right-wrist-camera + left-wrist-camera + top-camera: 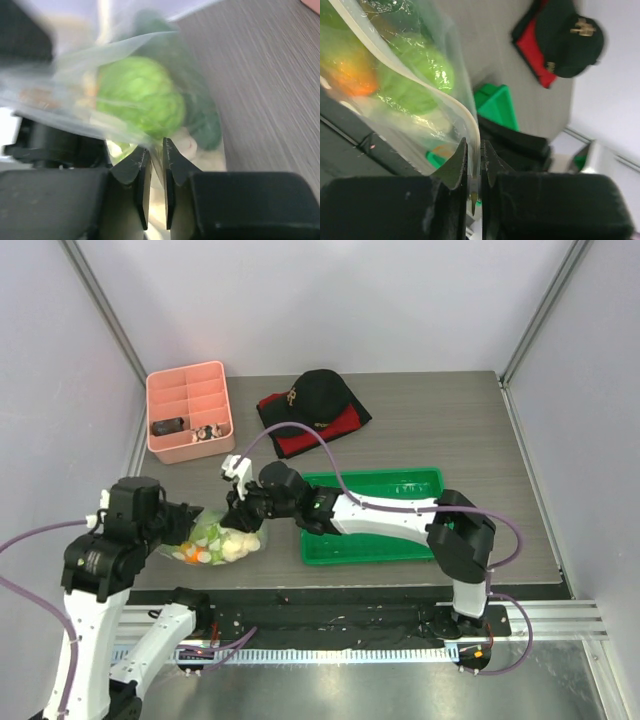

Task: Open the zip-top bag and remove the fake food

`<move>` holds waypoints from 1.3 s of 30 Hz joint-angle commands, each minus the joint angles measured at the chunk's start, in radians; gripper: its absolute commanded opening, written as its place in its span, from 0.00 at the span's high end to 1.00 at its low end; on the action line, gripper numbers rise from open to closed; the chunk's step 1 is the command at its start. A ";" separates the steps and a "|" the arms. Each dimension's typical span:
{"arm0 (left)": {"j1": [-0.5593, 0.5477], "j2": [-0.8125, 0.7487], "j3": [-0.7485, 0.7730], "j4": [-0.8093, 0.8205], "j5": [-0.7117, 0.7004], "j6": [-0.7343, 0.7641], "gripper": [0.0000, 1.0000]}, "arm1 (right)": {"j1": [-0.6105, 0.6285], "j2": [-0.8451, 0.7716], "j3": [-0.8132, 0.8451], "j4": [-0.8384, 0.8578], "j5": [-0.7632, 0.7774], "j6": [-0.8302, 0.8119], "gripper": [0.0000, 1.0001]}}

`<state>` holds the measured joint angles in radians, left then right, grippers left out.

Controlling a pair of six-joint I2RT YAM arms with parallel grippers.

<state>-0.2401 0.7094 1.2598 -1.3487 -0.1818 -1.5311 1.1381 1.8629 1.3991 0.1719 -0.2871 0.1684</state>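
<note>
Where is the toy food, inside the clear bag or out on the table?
Inside. The toy food, green cabbage among it, shows through the clear bag in both wrist views; none lies loose on the table.

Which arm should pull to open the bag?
Right, probably. The right fingers pinch the bag by the cabbage, with room to draw back toward the tray. The left fingers clamp the zip strip and can anchor.

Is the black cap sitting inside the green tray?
No, the black cap lies on a red cloth beyond the green tray, apart from it.
</note>
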 commanded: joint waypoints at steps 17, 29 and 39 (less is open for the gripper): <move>-0.002 0.199 0.039 -0.029 -0.068 -0.021 1.00 | -0.028 -0.147 -0.117 0.066 0.000 -0.164 0.16; -0.002 0.226 0.130 -0.155 -0.101 -0.066 1.00 | -0.003 -0.028 0.081 0.101 0.026 -0.129 0.20; -0.005 0.225 0.147 -0.171 -0.119 -0.115 1.00 | 0.026 0.035 0.130 0.120 0.020 -0.044 0.16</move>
<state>-0.2401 0.9455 1.3575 -1.3628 -0.2626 -1.5993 1.1416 1.8797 1.4677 0.2573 -0.2752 0.0853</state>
